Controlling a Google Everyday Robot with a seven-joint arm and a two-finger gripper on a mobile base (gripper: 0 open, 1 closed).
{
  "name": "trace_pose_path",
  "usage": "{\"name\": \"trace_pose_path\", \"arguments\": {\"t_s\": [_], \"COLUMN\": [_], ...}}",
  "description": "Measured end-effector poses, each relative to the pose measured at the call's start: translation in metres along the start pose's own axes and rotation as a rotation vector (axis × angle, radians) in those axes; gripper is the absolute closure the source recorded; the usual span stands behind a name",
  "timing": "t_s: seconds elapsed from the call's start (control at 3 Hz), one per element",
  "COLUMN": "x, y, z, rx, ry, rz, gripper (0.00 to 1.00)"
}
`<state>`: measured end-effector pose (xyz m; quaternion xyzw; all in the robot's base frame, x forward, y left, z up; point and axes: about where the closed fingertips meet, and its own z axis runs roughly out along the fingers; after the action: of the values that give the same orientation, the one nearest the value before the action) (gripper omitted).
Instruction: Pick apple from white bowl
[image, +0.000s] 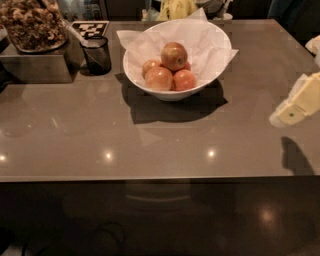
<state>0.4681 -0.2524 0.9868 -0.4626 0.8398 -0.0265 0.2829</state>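
The white bowl (200, 85) stands on the grey-brown counter at the back middle, lined with crinkled white paper. The dull red-brown apple (174, 56) lies on top of the pile in it, stem dimple facing forward. Brighter orange-pink apples (159, 78) lie around and below it. My gripper (296, 106) hangs at the right edge of the view, above the counter, well to the right of the bowl and a little nearer than it, apart from it and holding nothing that shows.
A small black mesh cup (96, 55) stands left of the bowl. A metal box with a tray of brown snacks (31, 27) is at the far left. A black-and-white tag (89, 28) lies behind the cup. The counter's front edge (150, 177) runs across the middle.
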Motion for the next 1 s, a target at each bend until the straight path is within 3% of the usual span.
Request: {"name": "trace_pose_path", "arguments": {"t_s": [0.33,1.0], "x": [-0.0160,-0.0217], "y": [-0.0494,-0.0560], "z": [0.0067,0.0023], "rx": [0.084,0.105], "ry": [-0.133,-0.151], "rz": [0.095,0.092], "gripper": [0.00,0.00]}}
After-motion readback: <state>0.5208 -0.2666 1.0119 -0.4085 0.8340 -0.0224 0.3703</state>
